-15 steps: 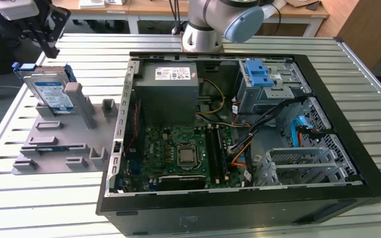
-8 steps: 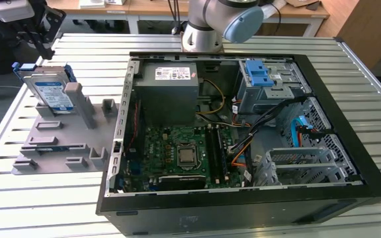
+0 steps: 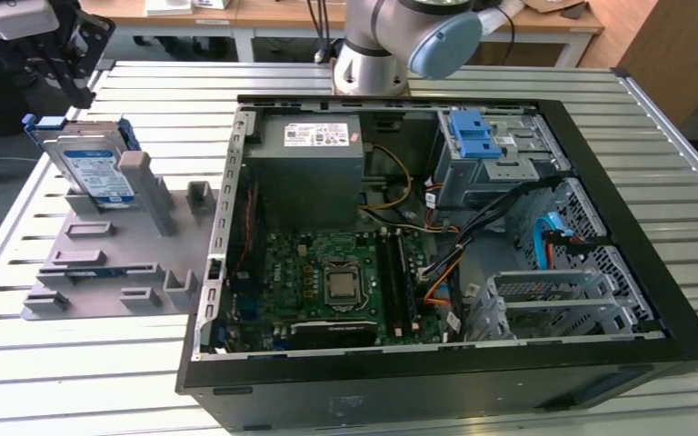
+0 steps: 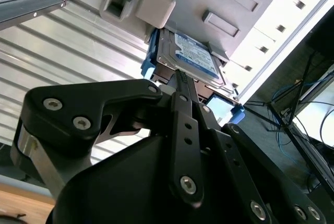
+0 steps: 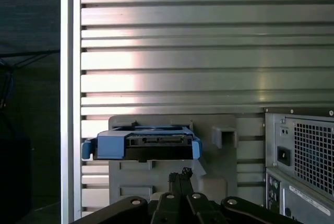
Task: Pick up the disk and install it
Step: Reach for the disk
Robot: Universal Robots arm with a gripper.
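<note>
Hovering hand [image 5: 181, 173] near disk [image 5: 141, 143], upright in grey holder [image 3: 94, 272] on table [image 3: 119, 363]; jaws together. I'd open wide, square up across disk's thin sides, descend slowly.

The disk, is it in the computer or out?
Out. The disk stands on edge in the grey holder on the slatted table, beside the open computer case, not inside it.

The disk [image 3: 94, 171] is silvery metal with blue plastic rails [image 5: 107, 147], the table [image 3: 83, 363] ribbed shiny metal.
</note>
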